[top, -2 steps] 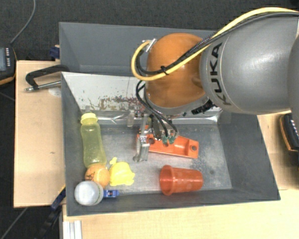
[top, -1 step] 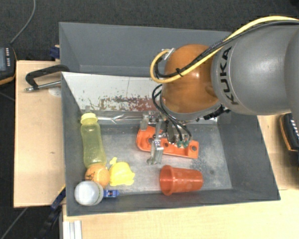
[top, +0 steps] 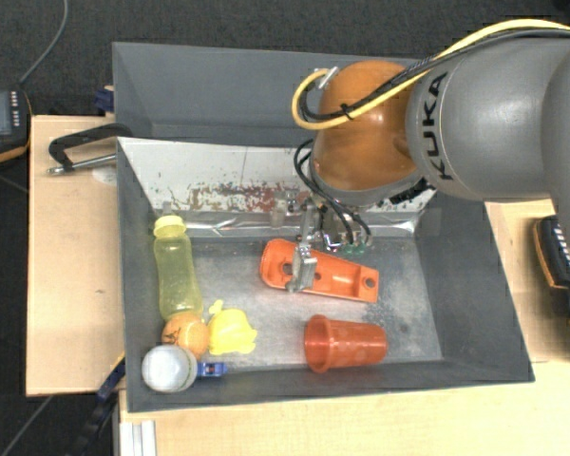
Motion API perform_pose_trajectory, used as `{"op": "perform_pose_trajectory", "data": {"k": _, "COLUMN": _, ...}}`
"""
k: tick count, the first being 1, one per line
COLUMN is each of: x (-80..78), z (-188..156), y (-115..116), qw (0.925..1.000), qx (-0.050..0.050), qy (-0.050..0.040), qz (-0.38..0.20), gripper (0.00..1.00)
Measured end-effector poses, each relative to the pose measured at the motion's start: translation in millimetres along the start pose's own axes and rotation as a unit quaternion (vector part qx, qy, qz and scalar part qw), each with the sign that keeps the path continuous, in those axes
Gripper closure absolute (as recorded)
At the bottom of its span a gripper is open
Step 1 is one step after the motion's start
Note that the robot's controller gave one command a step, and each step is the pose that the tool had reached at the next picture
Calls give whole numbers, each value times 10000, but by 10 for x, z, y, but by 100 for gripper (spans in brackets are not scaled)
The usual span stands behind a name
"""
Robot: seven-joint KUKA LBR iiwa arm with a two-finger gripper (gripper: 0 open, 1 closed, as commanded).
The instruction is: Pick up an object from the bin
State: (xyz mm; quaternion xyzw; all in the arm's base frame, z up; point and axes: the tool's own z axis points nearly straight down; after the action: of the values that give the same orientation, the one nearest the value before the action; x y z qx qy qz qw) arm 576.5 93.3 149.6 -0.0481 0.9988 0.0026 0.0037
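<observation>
My gripper [top: 302, 272] hangs under the orange wrist cover, its fingers down on the left part of a flat orange plastic piece [top: 337, 275] lying in the middle of the bin. One metal fingertip sits over the piece's left end; whether the fingers grip it I cannot tell. An orange cup [top: 345, 343] lies on its side just in front of that piece.
Along the left wall lies a yellow-green bottle [top: 175, 274] with a yellow cap. In the front left corner sit an orange ball [top: 184, 332], a yellow toy [top: 232, 332] and a white round lid [top: 168, 369]. The arm covers the bin's back right.
</observation>
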Motion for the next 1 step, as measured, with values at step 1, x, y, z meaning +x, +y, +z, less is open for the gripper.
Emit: {"op": "perform_pose_trajectory", "data": {"k": 1, "x": -38, "z": 433, "y": -479, "qw": 9942, "qx": -2, "qy": 1, "qz": -1072, "gripper": 0}}
